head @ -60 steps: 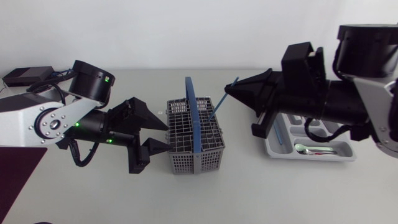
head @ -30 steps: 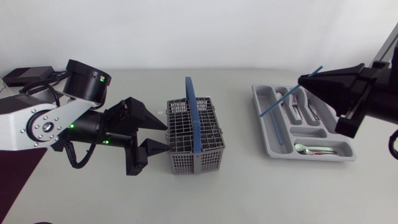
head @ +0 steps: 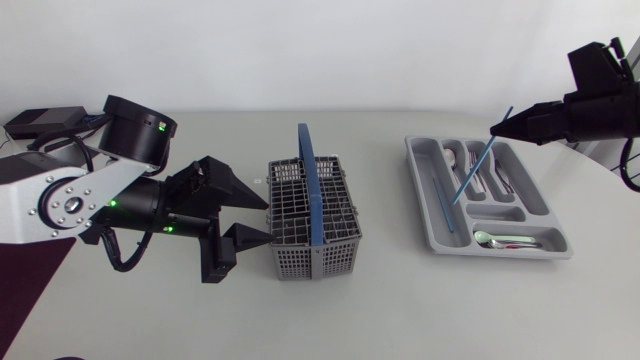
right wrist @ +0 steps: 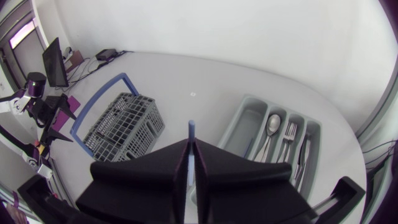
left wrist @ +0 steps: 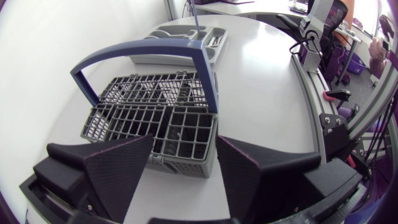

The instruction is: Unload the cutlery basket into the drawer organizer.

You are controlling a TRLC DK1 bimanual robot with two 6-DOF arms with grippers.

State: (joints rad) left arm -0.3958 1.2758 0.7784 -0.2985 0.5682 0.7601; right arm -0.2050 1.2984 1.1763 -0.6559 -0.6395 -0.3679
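The grey cutlery basket [head: 315, 222] with its upright blue handle [head: 308, 170] stands mid-table. My left gripper [head: 264, 220] is open right at the basket's left side; in the left wrist view its fingers [left wrist: 118, 171] flank the near corner of the basket [left wrist: 155, 115]. My right gripper [head: 497, 128] hangs over the grey drawer organizer [head: 500, 253] and is shut on a thin blue stick [head: 478, 168], which slants down toward the compartments. In the right wrist view the stick [right wrist: 191, 132] pokes out between the closed fingers of that gripper [right wrist: 191, 148], above the organizer [right wrist: 245, 127].
The organizer holds a second blue stick [head: 441, 200] in its long left slot, spoons and forks [head: 482, 172] in the middle slots and a green-handled spoon [head: 503, 240] in front. A black box [head: 40, 120] sits at the table's back left.
My right arm has drawn back to the right with the blue stick, from beside the basket to above the organizer. The left arm has stayed put.
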